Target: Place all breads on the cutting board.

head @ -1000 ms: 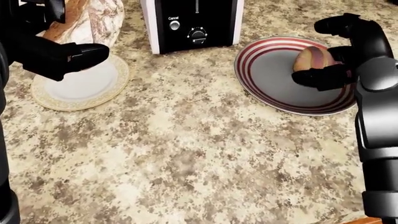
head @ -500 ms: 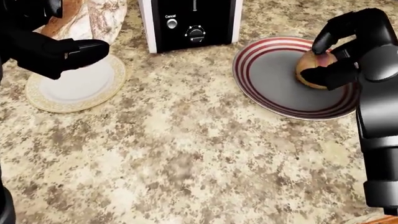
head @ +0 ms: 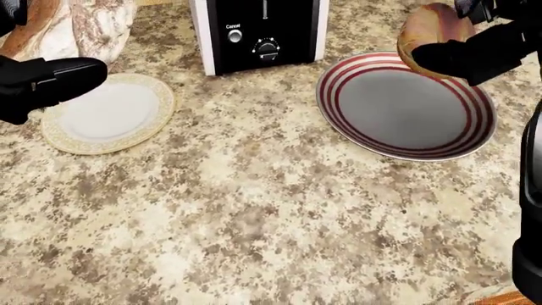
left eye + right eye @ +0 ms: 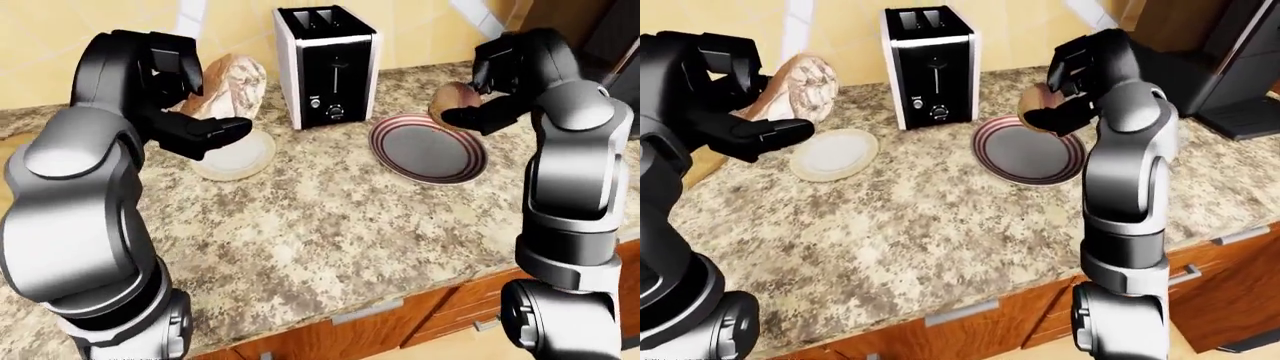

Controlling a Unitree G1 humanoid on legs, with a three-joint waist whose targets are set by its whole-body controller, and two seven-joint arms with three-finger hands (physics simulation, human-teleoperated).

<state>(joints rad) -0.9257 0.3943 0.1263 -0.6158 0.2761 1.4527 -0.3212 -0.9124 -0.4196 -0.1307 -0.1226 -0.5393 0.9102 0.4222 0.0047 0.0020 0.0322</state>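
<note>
Right hand: your right hand is clenched around a small round bread roll and holds it up in the air, clear of the red-striped plate below it.
Left hand: your left hand grips a long crusty loaf, with the fingers closed around its lower part as far as the left-eye view shows; the loaf stands tilted above the cream plate.
Plates: both plates lie bare on the tabletop, one to each side of the toaster, which stands at the top of the head view between them.
Where the breads are: both are in your hands, off the tabletop, and neither touches a plate.
Cutting board: a light-brown wooden edge of it shows at the far left of the tabletop, beside your left arm, so you can tell from here where it lies.
Done so far: both breads look lifted, so the picking-up step seems finished for these two.
Left to do: nothing rests on the board yet; by my judgement you are roughly at the halfway mark, with the carry and both placements ahead.
Other breads: no further bread shows on the tabletop, though the part outside these views could hold more.
Next need: you probably have to move to the board first, then set each bread down flat on it and let go.
</note>
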